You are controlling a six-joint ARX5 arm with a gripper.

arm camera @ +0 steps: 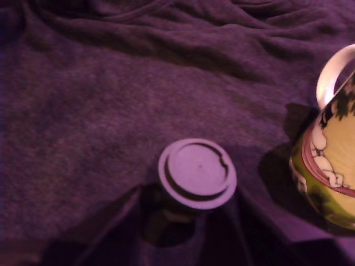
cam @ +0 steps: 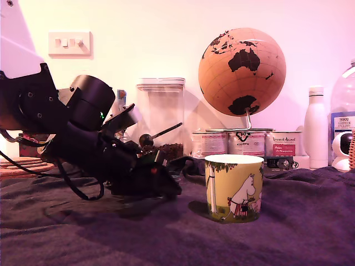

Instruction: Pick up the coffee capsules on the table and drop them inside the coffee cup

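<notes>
While my gripper [cam: 168, 190] sits low on the table [cam: 294, 238] with the coffee capsule [arm camera: 197, 173] between its fingers (clamped or merely flanking, I cannot tell), a loose hold could spill it short of the nearby coffee cup [cam: 234, 188].

The coffee cup [cam: 234, 188] is standing on the table [cam: 288, 238], a little to the exterior view's right of centre. The gripper [cam: 169, 191] is hanging low over the table near the cup, on its left in that view. In the wrist view, 1 coffee capsule [arm camera: 197, 173] is sitting near the cup, apart from it. Behind the cup, 3 tins [cam: 247, 143] are standing in a row, with a globe [cam: 242, 72] rising above them, a container [cam: 161, 113] at their left and a bottle [cam: 316, 127] at their right
</notes>
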